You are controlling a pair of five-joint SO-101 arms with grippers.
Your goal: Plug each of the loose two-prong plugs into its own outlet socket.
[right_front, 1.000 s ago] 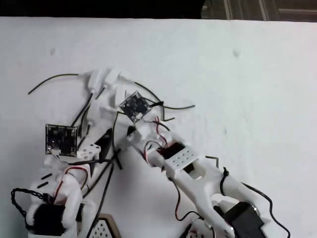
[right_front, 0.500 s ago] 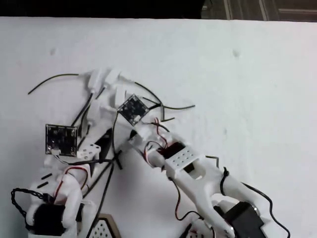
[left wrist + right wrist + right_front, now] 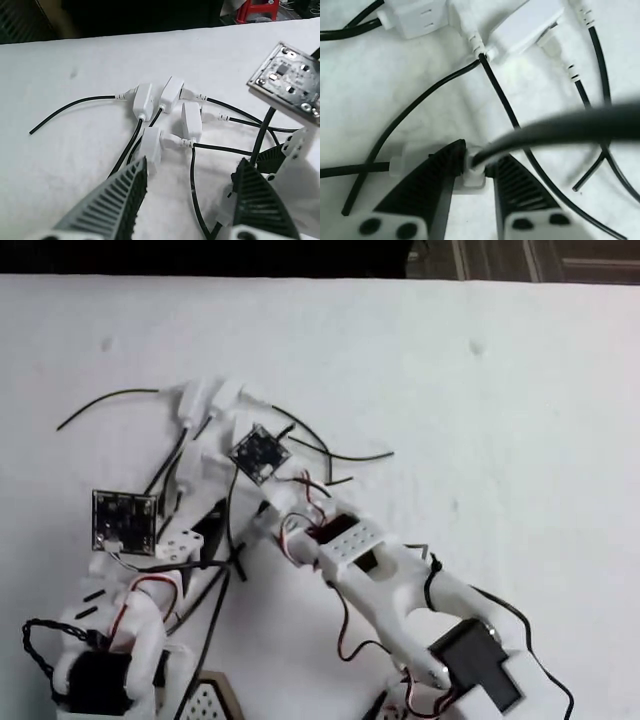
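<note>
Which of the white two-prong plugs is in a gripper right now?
The small white plug pinched in the right gripper, black cable attached; the other white plugs sit in their sockets on the white table.

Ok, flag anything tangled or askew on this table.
The black cords of the white rectangular plug and socket blocks criss-cross in a tangle on the white table. The right claw is shut on a small white plug whose cord passes over others.

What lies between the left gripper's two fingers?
One black cable on white cloth crosses the left gripper's open gap, as the left wrist view shows.
</note>
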